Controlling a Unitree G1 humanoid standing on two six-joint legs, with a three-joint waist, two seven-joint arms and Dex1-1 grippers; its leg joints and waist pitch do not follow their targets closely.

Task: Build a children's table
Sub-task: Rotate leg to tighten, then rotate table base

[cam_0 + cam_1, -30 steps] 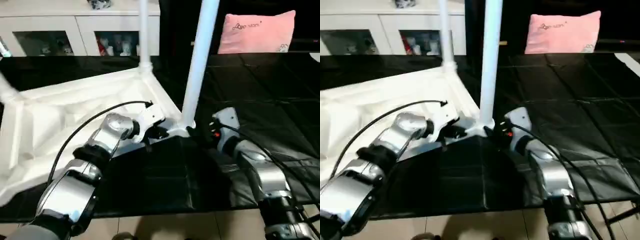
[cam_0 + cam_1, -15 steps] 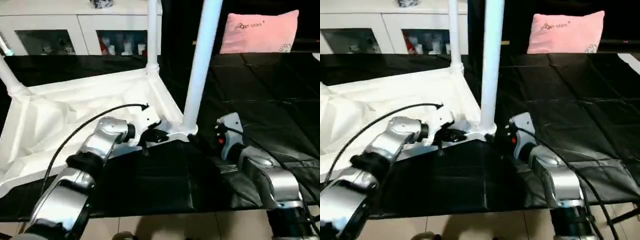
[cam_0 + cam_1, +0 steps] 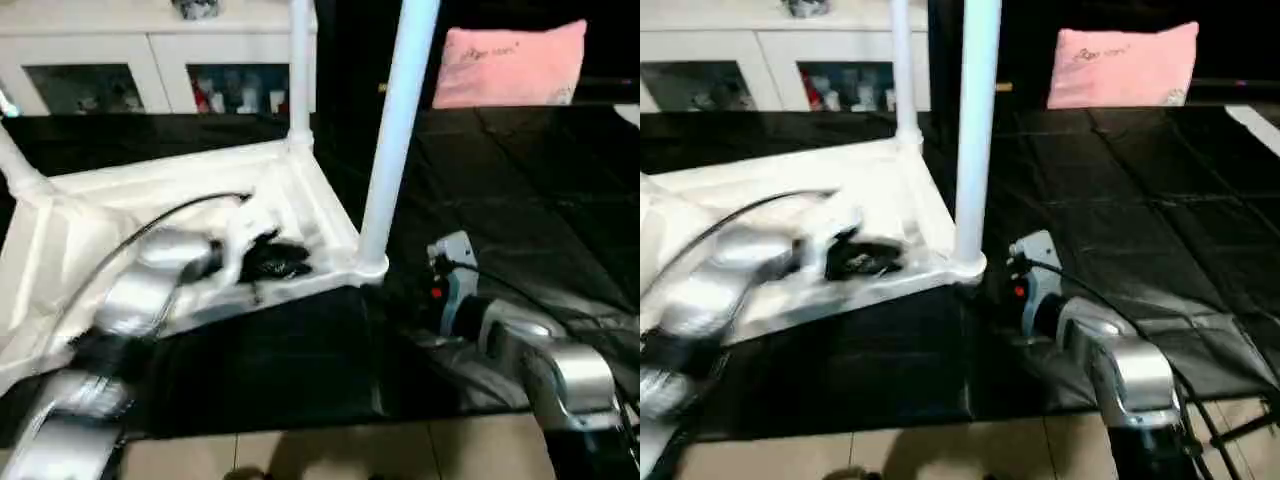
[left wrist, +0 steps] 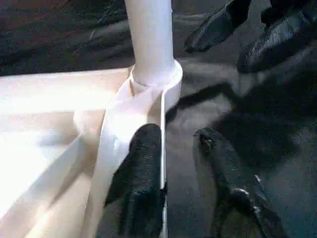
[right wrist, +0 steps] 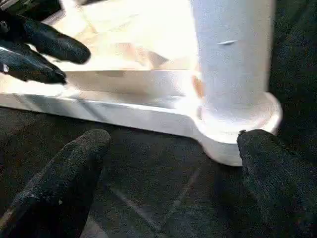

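The white tabletop [image 3: 150, 215] lies upside down on a black sheet [image 3: 520, 200], ribbed underside facing up, its long axis running from the corner nearest the robot's right arm away toward the robot's left. Taking that near corner socket [image 3: 368, 266] as the landmark: far to its left, at the tabletop's left end, a leg [image 3: 18, 170] rises at a slant, and only its lower part shows. Behind the socket, at the far corner on the same short side, a second leg [image 3: 299, 70] stands upright, long axis vertical, running out of the top of the picture.

Just left of the socket, the left gripper [image 4: 176, 144] sits at the tabletop's near edge. Its two black fingers are spread, one finger [image 4: 141, 168] resting on the white rim, the other over the black sheet just outside it; they pinch nothing.

In the socket itself stands a third leg [image 3: 395, 130], a white tube pointing straight up, its foot seated in the round collar.

Right of the socket, the right gripper [image 5: 168, 173] faces the collar with its fingers wide apart, one fingertip [image 5: 262, 153] just beside the collar's edge, the other [image 5: 74, 168] well apart from it over the sheet. It holds nothing.

Beyond the tabletop stands a white glass-doored cabinet [image 3: 150, 60]; behind and to the right of the socket lies a pink cushion [image 3: 510, 65].
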